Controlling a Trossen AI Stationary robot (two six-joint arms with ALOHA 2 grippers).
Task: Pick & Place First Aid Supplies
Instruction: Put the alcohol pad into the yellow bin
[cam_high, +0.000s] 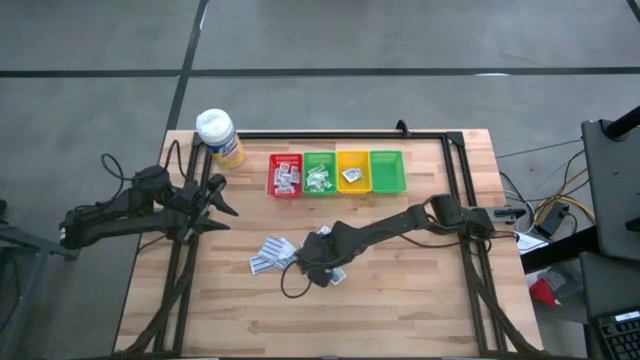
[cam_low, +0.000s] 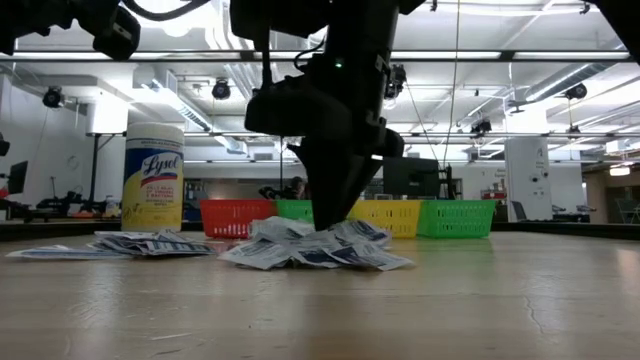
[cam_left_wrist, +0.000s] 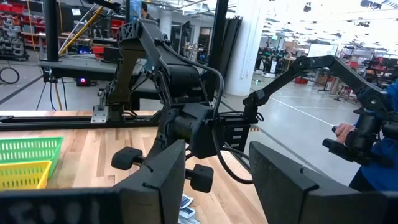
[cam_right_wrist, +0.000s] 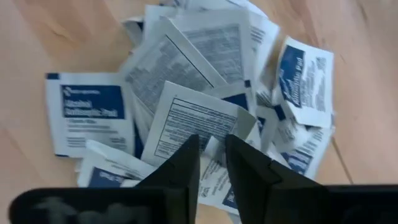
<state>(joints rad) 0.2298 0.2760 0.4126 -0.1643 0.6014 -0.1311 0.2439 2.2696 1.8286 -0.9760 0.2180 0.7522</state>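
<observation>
My right tool (cam_right_wrist: 212, 163) is down in the heap of sachets (cam_right_wrist: 205, 93) near the middle of the bench (cam_high: 400, 300). Its two dark fingers (cam_right_wrist: 180, 165) stand close together with only a narrow slot between them, tips pressed into the paper. A white packet edge sits in that slot, but I can't tell from here whether it is actually pinched. From the low view the tool (cam_low: 335, 225) comes straight down onto the heap (cam_low: 310, 248), touching it.

Overhead, the right tool (cam_high: 318, 262) sits on the pile, with a few packets (cam_high: 268, 255) fanned out just beside it on the left arm's side.

Further back along the bench, four small bins stand in a row, touching one another: red bin (cam_high: 285, 174), green bin (cam_high: 319, 172), yellow bin (cam_high: 353, 171), and a second green bin (cam_high: 387, 170). The first three already have some packets in them.

A white-capped yellow bottle (cam_high: 219, 137) stands upright near the far corner, beside the red bin.

My left tool (cam_high: 222, 208) hangs off to its own side, well apart from the pile, jaws spread wide with nothing between them.
</observation>
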